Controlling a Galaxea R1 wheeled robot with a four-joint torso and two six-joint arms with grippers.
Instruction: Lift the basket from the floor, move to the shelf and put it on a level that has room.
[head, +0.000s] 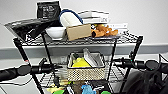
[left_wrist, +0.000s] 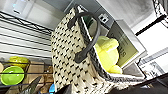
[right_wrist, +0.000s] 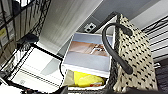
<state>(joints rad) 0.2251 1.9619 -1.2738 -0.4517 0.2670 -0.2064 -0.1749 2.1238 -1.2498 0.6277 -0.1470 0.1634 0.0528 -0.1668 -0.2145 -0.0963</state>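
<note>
A: Starting nearest, what are the arms doing?

B: The left hand (head: 53, 67) and right hand (head: 115, 60) are reaching in from either side at the height of the basket (head: 86, 67). Both hands are fully open, and neither is gripping anything; the wrist views are showing the basket's dark handles (left_wrist: 85, 35) close up, but no fingers plainly.

A: And the basket itself?

B: It is sitting at the level (head: 113, 73) second from the top of the shelf (head: 136, 46), near that tier's front edge and about midway between the side poles. A yellow soft thing (head: 80, 62) and a flat white box (head: 91, 57) are lying inside it.

A: Further back?

B: The top tier is carrying a white bowl (head: 55, 32), a cardboard box (head: 78, 32) and stacked boxes, with the grey wall behind.

A: What could go wrong?

B: I judge the basket is sitting rather far forward. If a hand is catching a handle while pulling away, it could be dragging the basket off the front edge. The arms are also passing close to the poles, so a sideways swing could be knocking the castered shelf.
</note>
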